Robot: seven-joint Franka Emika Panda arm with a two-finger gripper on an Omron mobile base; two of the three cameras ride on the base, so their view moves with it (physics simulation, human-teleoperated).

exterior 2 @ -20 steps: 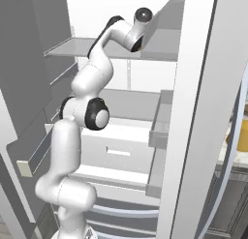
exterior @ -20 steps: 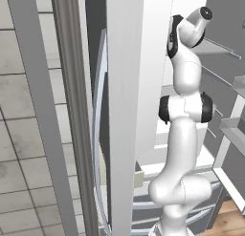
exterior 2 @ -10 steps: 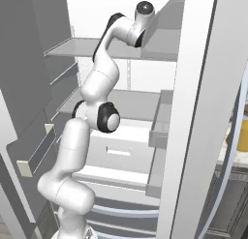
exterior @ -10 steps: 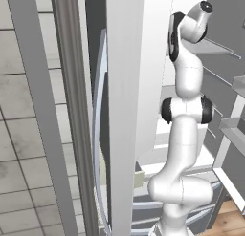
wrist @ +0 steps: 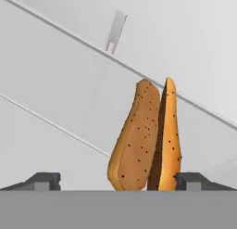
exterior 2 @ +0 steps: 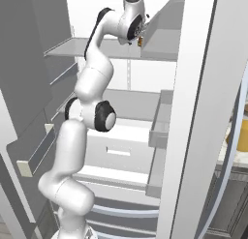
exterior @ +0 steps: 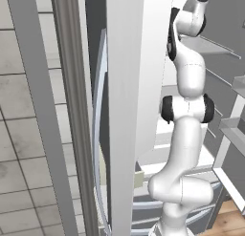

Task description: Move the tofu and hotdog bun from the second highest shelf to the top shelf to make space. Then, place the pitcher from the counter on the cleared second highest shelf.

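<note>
The hotdog bun [wrist: 146,137] was seen at 12 o'clock between the tool's [wrist: 115,181] spread, unclamped tips – soft and light, it would best be gripped gently across its middle.

Kitchen: open fridge [exterior 2: 160,136], shelves.

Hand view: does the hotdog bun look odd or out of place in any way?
Nothing looks damaged. The hotdog bun reaches away from the camera between the open finger tips, with a gap only on the left side. The gripper is not closed on it.
</note>
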